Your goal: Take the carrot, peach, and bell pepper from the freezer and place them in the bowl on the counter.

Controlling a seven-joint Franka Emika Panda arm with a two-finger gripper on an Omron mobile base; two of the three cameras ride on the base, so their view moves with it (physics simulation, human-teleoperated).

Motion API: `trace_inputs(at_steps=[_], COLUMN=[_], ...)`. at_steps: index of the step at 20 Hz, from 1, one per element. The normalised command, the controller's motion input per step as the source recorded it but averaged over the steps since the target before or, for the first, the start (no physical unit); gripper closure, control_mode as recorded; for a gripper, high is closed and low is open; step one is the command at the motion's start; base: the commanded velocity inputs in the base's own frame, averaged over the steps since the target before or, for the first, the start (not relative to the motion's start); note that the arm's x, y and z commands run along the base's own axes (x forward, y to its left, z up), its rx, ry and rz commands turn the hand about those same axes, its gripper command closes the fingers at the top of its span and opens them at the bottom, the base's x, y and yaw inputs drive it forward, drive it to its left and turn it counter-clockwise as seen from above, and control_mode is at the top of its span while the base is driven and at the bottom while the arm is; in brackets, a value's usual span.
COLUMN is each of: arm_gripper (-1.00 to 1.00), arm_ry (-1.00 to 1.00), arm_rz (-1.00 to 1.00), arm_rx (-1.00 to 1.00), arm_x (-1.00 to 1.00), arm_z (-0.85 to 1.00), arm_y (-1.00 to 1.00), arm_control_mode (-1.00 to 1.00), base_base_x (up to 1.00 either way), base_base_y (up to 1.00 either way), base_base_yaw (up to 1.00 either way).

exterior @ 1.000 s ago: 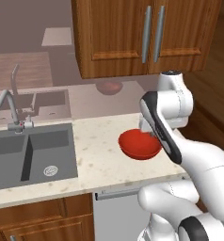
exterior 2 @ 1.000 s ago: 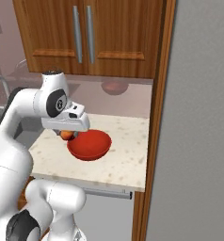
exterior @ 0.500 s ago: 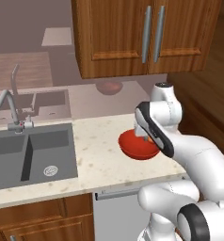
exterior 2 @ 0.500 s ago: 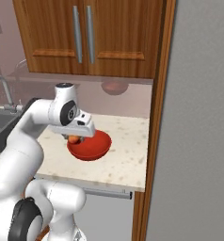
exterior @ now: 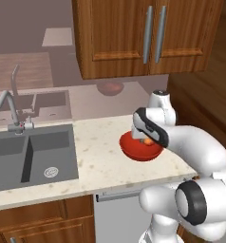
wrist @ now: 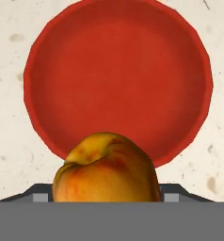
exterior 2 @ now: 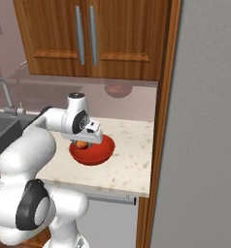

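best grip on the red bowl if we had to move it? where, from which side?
Judging by shape, take the bowl at its thin rim from straight above, one finger inside and one outside. It sits upright on the counter, shallow and too wide to span. The tool is shut on the peach above it, so release that first.

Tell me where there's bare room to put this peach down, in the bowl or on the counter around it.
The bowl looks bare inside. The peach is held in the jaws over its near rim. On the counter, there is a bare strip between the sink and the bowl, and another between the bowl and the grey freezer side.
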Motion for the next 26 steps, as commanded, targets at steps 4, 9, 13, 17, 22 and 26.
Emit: trace_inputs(at_steps=[4, 9, 13, 17, 22, 26], arm_gripper=[1.0, 1.0, 1.0, 1.0, -1.0, -1.0], arm_ry=[0.0, 0.0, 0.0, 0.0, 0.0, 0.0], arm_rz=[0.0, 0.0, 0.0, 0.0, 0.0, 0.0], arm_rx=[0.0, 0.0, 0.0, 0.0, 0.0, 0.0], arm_x=[0.48, 0.29, 0.07, 0.03, 0.01, 0.03], arm_z=[-0.44, -0.49, -0.38, -0.29, -0.22, -0.02], arm_y=[0.0, 0.0, 0.0, 0.0, 0.0, 0.0], arm_control_mode=[-1.0, -1.0, -1.0, -1.0, -1.0, -1.0], base_base_x=[0.0, 0.0, 0.0, 0.0, 0.0, 0.0], base_base_y=[0.0, 0.0, 0.0, 0.0, 0.0, 0.0], base_base_yaw=[0.0, 0.0, 0.0, 0.0, 0.0, 0.0])
